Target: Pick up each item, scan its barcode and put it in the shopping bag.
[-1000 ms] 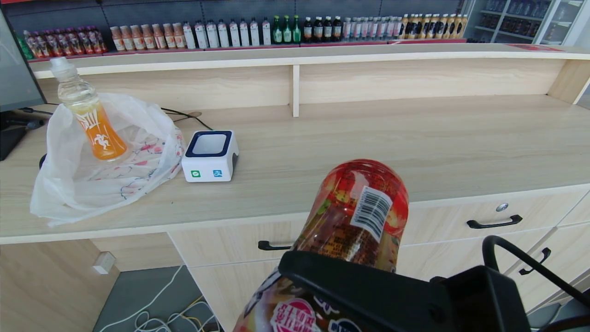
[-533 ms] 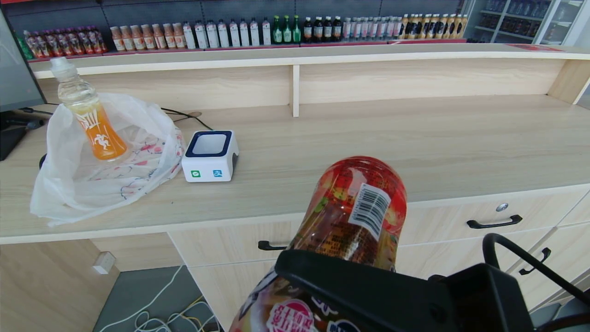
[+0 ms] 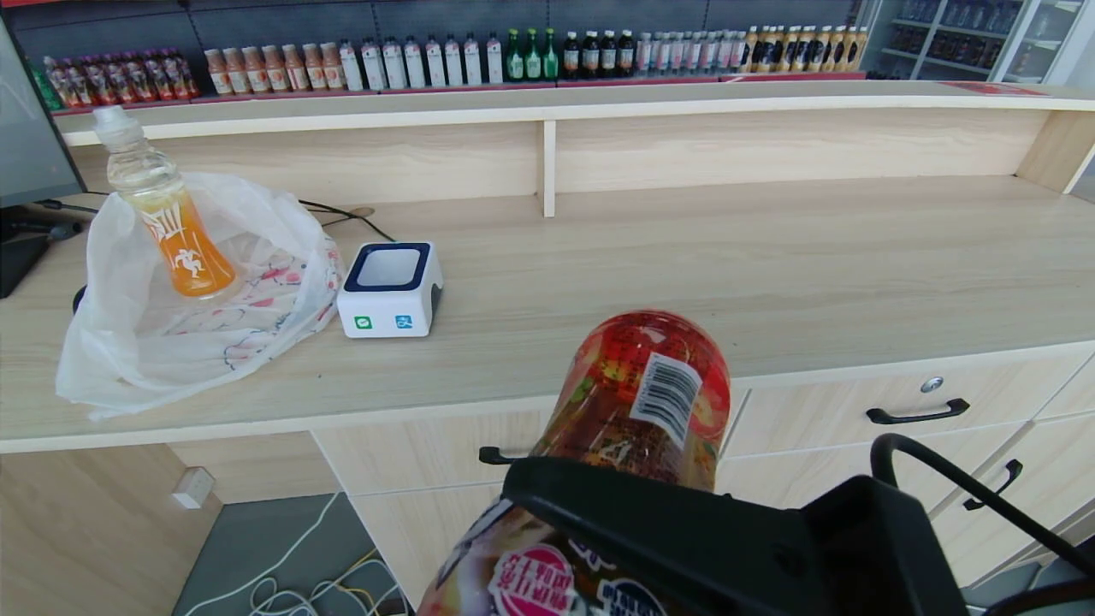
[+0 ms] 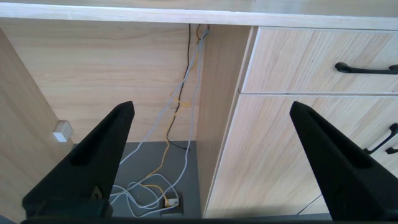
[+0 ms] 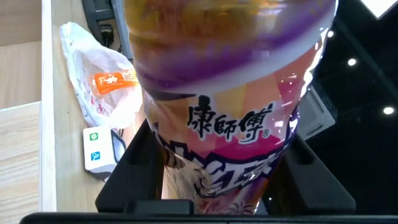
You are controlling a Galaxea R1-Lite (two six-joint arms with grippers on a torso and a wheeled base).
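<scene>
R hand [image 3: 603, 518]: low and close in head view, in front of the surface's [image 3: 770, 257] near edge, roughly mid-length. Black fingers clamped on either side of a drink bottle [image 3: 642, 402], grip approx. mid-body.

Bottle: tilted, far end pointing up and toward the surface, seen against the near edge. Red/orange label, white barcode patch [image 3: 665, 399] turned up toward the head cam. Lower end hidden behind the hand. Not touching the surface.

R wrist view: same bottle fills the gap betw. the fingers [image 5: 134, 171], label w/ purple band.

L hand [image 4: 211, 109]: down below surface level, facing the cabinet front. Fingers wide apart, nothing betw. them. Drawers [image 4: 311, 62] and loose cables [image 4: 168, 180] beyond it.

Scanner [image 3: 391, 289]: white box w/ dark-rimmed top window, on the surface toward the left end, well apart from the held bottle.

Shopping bag [image 3: 128, 342]: thin white plastic, slumped open at the left end, just beside the scanner. Orange drink bottle [image 3: 171, 222] stands upright in it.
</scene>
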